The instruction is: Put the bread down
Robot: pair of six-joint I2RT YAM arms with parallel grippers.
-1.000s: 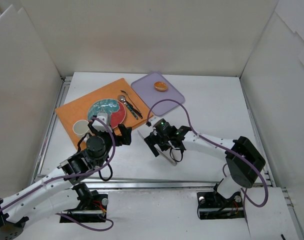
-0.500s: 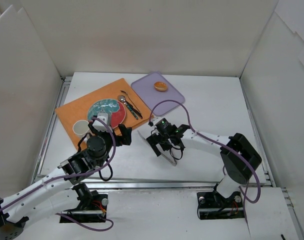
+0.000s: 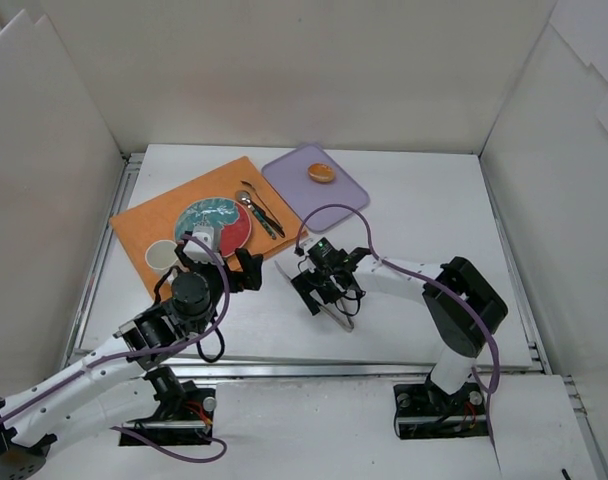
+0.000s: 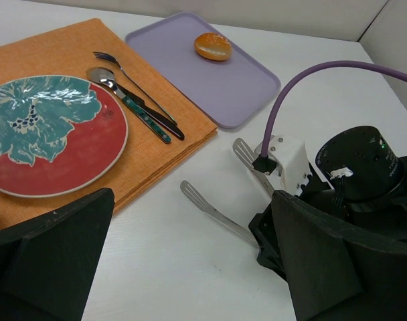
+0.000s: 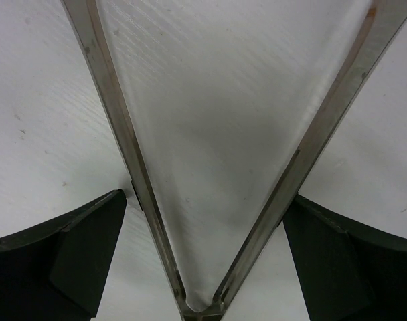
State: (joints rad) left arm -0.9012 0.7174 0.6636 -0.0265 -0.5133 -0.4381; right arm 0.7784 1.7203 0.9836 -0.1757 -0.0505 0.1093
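The bread, a small golden-orange bun, lies on a lilac tray at the back centre; it also shows in the left wrist view. Metal tongs lie on the white table in front of the tray. My right gripper is down over them. In the right wrist view its open fingers flank the two spread arms of the tongs. My left gripper is open and empty, left of the tongs, far from the bread.
An orange mat at the left carries a red and teal plate, a white cup and a fork, spoon and knife. White walls close in the table on three sides.
The right arm's elbow has swung left and the right gripper has shifted slightly left over the tongs. The bread and the left arm have not moved.
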